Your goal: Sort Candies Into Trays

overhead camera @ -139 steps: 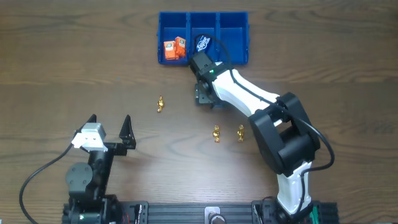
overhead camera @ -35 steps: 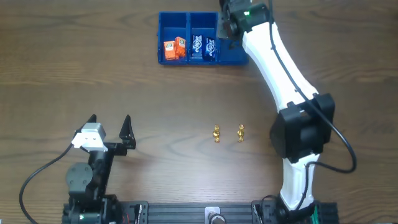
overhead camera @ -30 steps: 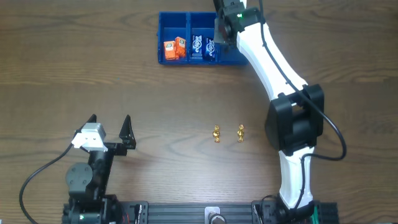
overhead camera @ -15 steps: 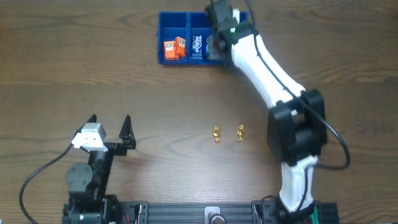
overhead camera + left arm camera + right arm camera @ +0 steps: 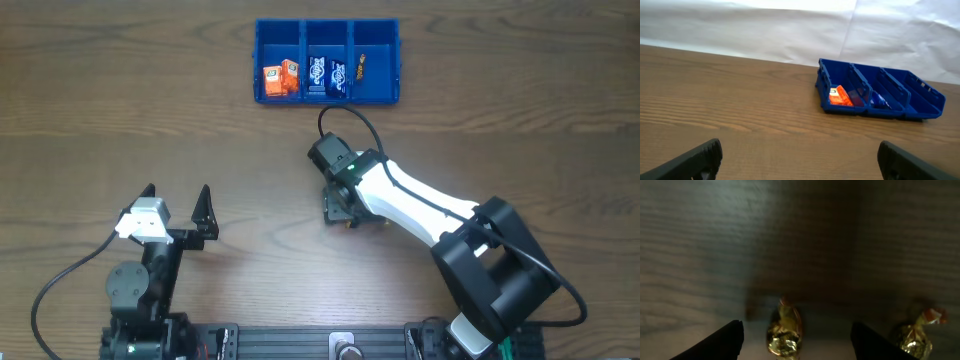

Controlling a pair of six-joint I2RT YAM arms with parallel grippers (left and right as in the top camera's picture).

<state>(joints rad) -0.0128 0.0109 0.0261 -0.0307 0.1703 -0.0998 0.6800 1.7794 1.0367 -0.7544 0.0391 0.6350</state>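
now, candies in every tray compartment

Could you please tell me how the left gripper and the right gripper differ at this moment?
The left gripper sits back near its base; the right gripper is out low over the middle of the table. Nothing lies between the left gripper's fingers; a gold candy lies between the right gripper's. The left is open; the right is closing.
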